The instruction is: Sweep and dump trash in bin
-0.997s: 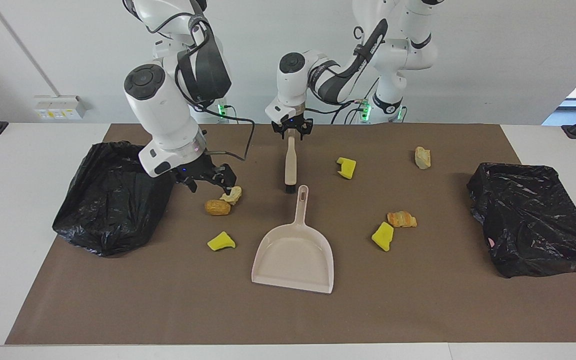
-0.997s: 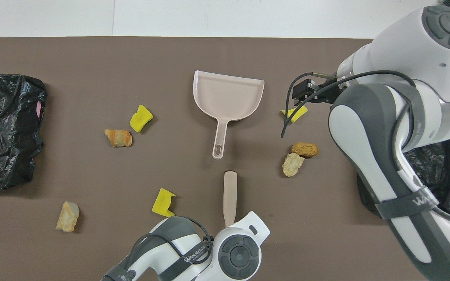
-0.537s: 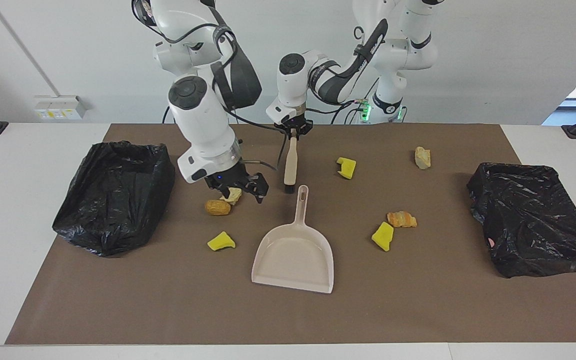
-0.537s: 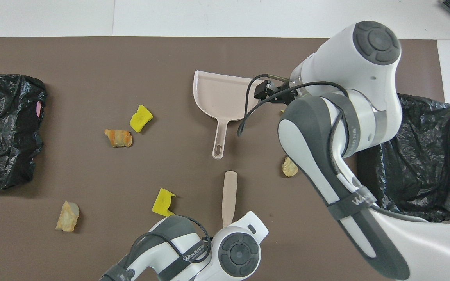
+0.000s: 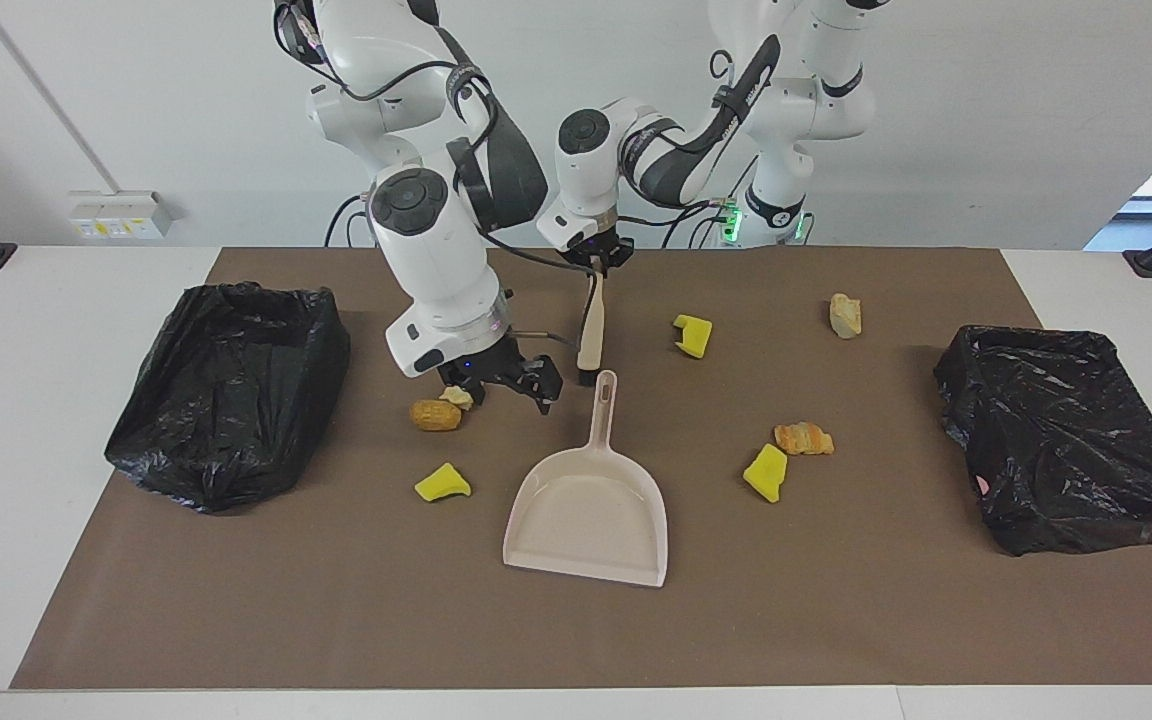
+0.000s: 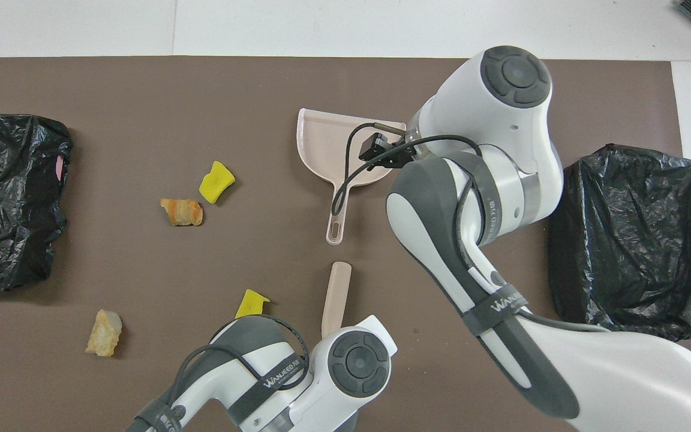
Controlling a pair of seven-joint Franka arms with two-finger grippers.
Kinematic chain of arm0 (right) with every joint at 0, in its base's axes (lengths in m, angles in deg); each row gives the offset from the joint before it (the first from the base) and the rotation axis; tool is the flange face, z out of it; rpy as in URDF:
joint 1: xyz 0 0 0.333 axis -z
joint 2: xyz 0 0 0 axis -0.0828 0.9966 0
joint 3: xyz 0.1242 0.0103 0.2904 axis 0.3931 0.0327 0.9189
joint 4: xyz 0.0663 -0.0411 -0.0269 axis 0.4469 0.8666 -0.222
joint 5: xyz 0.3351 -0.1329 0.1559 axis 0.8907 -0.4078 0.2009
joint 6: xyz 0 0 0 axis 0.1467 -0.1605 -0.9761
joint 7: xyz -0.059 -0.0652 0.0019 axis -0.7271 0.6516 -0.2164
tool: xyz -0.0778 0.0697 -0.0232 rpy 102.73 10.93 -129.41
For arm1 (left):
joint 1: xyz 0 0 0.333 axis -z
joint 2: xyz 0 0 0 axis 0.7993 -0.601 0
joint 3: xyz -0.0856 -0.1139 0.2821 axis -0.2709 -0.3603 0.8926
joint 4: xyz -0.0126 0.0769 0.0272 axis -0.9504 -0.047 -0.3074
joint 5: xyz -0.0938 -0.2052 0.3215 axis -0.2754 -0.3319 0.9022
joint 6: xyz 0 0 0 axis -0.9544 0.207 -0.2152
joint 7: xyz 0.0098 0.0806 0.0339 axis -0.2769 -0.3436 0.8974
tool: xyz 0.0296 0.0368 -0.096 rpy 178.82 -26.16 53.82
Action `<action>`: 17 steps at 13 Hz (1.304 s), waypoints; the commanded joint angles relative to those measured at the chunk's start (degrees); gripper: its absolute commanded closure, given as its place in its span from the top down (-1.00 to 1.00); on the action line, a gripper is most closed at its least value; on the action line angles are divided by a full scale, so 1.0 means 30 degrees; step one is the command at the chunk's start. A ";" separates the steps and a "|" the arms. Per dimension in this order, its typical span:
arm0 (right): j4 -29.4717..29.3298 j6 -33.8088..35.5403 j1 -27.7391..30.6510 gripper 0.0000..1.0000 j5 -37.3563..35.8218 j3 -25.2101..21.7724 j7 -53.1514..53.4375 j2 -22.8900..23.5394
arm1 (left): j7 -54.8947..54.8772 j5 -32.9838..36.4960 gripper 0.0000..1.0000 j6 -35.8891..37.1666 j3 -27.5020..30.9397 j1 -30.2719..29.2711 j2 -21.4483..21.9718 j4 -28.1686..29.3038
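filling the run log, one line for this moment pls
left gripper: shut on brush handle | right gripper: open, over dustpan edge | dustpan: empty

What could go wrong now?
1. The left gripper holds the brush only by the top of its handle, and the brush hangs tilted. It might slip or swing while sweeping.
2. The brush's bottom end is right beside the dustpan handle, so it could bump the dustpan askew.
3. The open right gripper is well above the dustpan, but could knock it away if it comes down on it.
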 commanded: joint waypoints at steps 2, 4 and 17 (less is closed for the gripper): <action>-0.0245 -0.0702 -0.0377 1.00 0.0582 -0.0007 0.0527 0.0488 | -0.3749 -0.0180 -1.00 0.3213 0.1502 -0.0025 0.2583 0.0056; -0.0245 -0.1113 -0.0931 1.00 0.0612 -0.0007 0.0846 0.1161 | -0.5192 -0.0180 -1.00 0.4740 0.2672 0.0005 0.3496 0.0115; 0.3211 -0.3861 -0.2425 1.00 0.1432 0.0052 0.0967 0.0694 | -0.3908 0.2132 -1.00 0.9112 0.8271 -0.1225 1.0673 0.5353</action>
